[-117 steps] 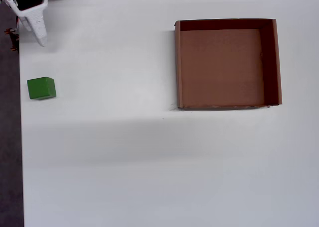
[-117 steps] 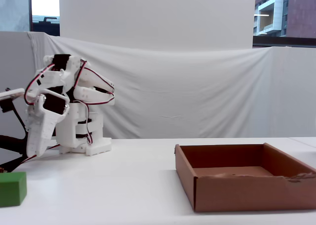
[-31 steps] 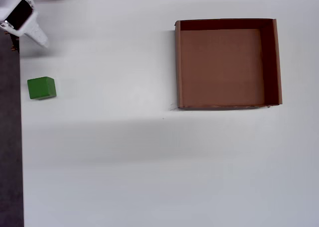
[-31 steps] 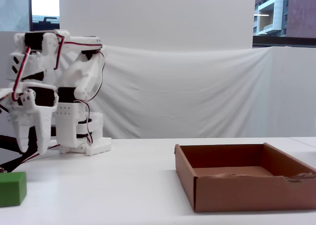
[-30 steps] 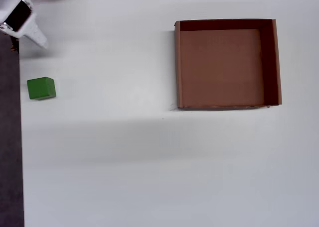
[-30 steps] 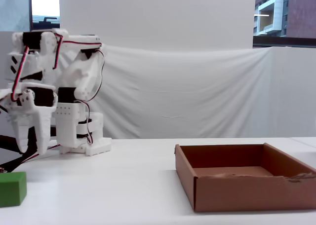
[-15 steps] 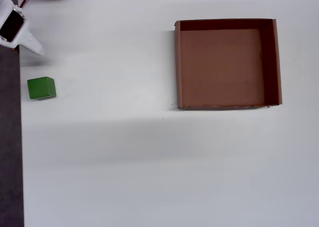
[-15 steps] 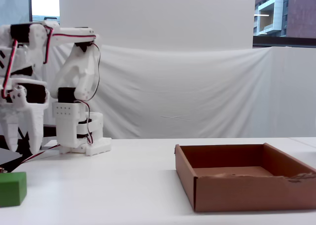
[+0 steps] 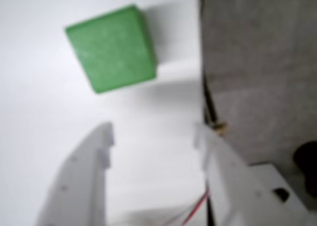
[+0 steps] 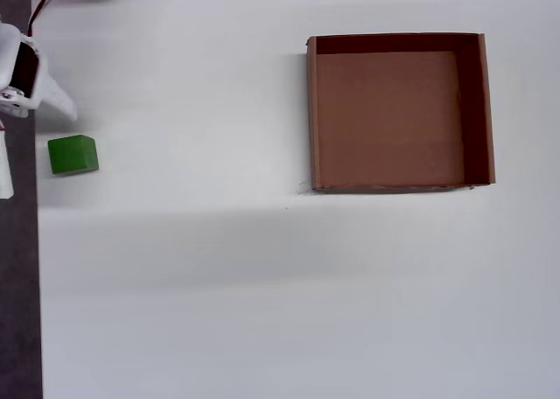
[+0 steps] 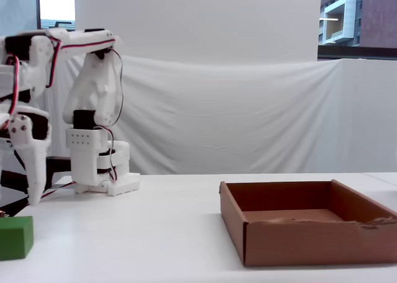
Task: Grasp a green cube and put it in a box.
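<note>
Green cube point(image 9: 111, 48): on the counter point(image 10: 262, 285) near its edge.
End effector point(image 9: 153, 139): fingers apart, short of the cube, holding nothing.
Box point(image 10: 400, 113): well apart from the cube.

Bright, even daylight fills the room; windows glow behind the white curtain point(image 11: 248, 115) in the fixed view. The overhead view is crisp, with a broad soft shadow band across the table point(image 10: 262, 241). The wrist view is blurry, perhaps motion, smearing the green cube point(image 9: 111, 47).
</note>
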